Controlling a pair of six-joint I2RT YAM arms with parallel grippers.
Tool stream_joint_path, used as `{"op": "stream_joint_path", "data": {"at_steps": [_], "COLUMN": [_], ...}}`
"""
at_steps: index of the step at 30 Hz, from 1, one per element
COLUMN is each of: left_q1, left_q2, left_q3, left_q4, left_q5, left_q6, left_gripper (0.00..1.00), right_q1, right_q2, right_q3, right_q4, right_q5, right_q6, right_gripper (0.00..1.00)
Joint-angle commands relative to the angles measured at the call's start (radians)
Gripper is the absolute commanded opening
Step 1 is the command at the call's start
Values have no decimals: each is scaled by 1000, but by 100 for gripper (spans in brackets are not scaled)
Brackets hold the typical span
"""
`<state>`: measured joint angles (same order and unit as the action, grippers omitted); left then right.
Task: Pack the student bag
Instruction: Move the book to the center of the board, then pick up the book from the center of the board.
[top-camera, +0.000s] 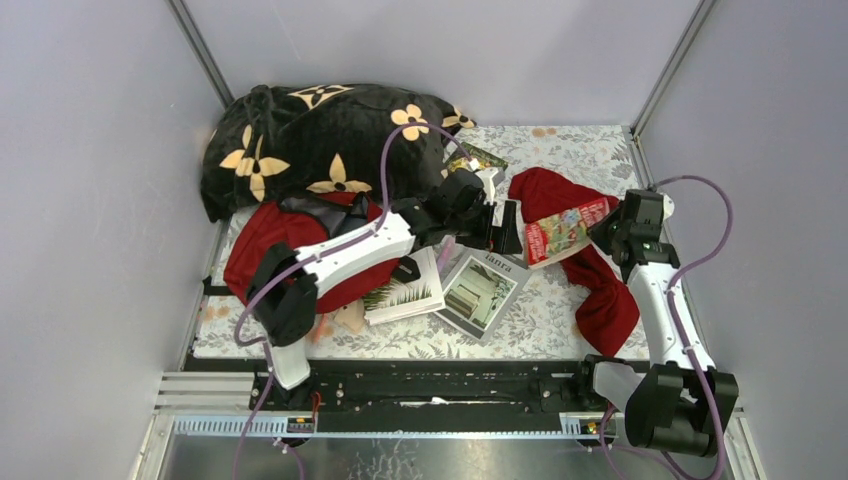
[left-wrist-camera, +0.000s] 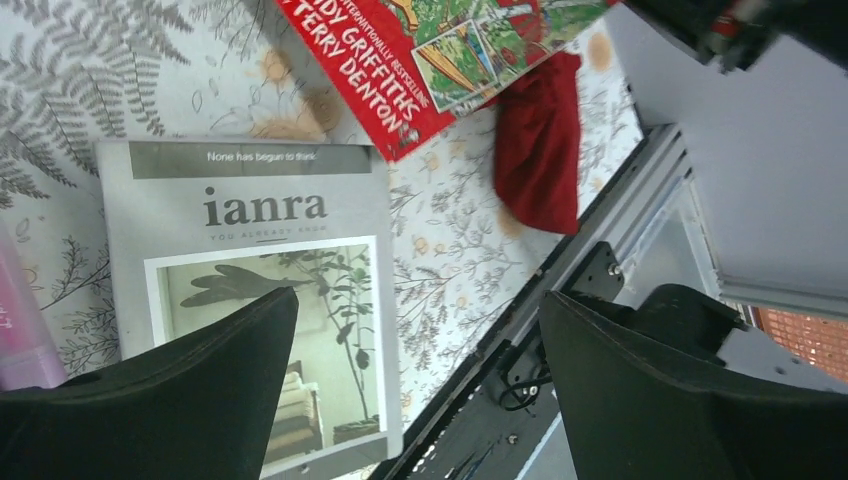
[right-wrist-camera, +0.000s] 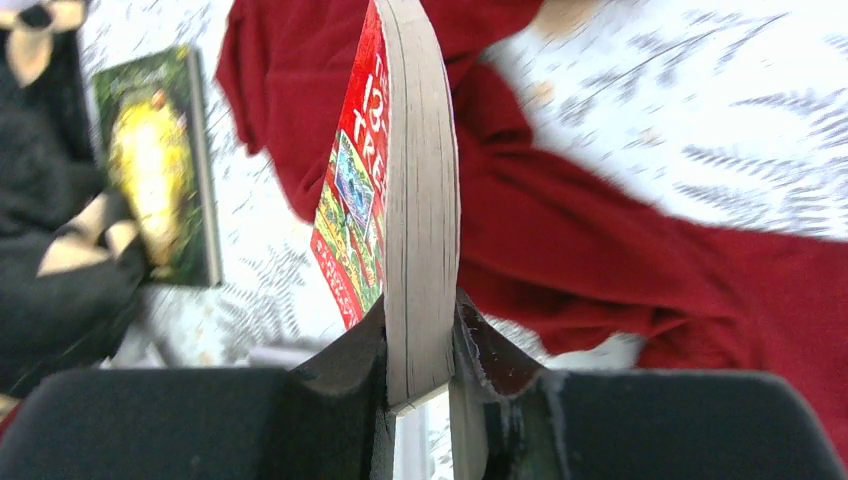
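Student bag: the student bag (top-camera: 255, 235), dark red, lies at the left edge of the table, just in front of the black flowered blanket (top-camera: 300, 140) that fills the far left corner. The left arm's forearm crosses above it.
Bag axis: the long axis appears to run from near left to far right, roughly in line with the forearm over it. Which end carries the opening cannot be told, as the zip is hidden.
Right claw: the right claw (right-wrist-camera: 420, 335) is closed narrow on the red book (right-wrist-camera: 352, 190), pinching across its thickness at one short end, with the page edge facing the wrist camera.
Red book: it is right of centre, over the red garment (top-camera: 605, 300). Its long axis runs left to right across the table, with the free end pointing left toward the bag.
Left claw: the left claw (left-wrist-camera: 418, 320) stands wide and holds nothing, above the grey book (left-wrist-camera: 260, 215) at mid-table.
Governing relation: the bag lies well apart to the left of the right claw. The left claw, the grey book and a white fern-cover book (top-camera: 405, 292) lie between them. The left arm is the nearer to the bag.
Judgement: the held book must travel leftward. The left arm stands in that path, and no open bag mouth is confirmed.
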<state>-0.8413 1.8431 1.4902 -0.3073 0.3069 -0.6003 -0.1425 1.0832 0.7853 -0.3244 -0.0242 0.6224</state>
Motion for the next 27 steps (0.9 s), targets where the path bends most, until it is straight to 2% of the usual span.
{"op": "stream_joint_path", "data": {"at_steps": [1, 4, 7, 8, 9, 10, 11, 12, 15, 21, 24, 27], "left_q1": [1, 22, 57, 62, 65, 66, 66, 64, 52, 47, 50, 54], "left_q2": [-76, -98, -106, -108, -108, -103, -97, -91, -61, -25, -19, -7], "left_q3": [34, 42, 22, 13, 7, 4, -5, -27, -96, -101, -95, -89], "left_q4": [-80, -141, -163, -163, -164, -162, -146, -114, -34, -67, -87, -97], "left_q5": [-159, -252, -264, -262, -259, -249, -217, -167, -49, -136, -172, -187], "left_q6": [45, 64, 70, 69, 72, 74, 79, 80, 41, 58, 69, 71], "left_gripper": [99, 99, 99, 99, 99, 99, 99, 99, 99, 99, 99, 99], "right_q1": [-5, -5, -5, -5, -5, -5, -5, -5, -4, -5, -5, -2], "right_q2": [24, 64, 73, 80, 89, 96, 97, 84, -28, -197, -251, -276], "right_q3": [86, 91, 62, 59, 63, 76, 102, 118, 100, 147, 150, 108], "right_q4": [-85, -73, -36, -35, -43, -67, -114, -147, -162, -287, -307, -273], "right_q5": [297, 283, 283, 294, 305, 312, 312, 292, 243, 289, 197, -29], "right_q6": [-105, -95, -91, -92, -95, -93, -87, -82, -84, -135, -125, -64], "right_gripper": [0, 0, 3, 13, 36, 64, 86, 97, 100, 100, 100, 100]}}
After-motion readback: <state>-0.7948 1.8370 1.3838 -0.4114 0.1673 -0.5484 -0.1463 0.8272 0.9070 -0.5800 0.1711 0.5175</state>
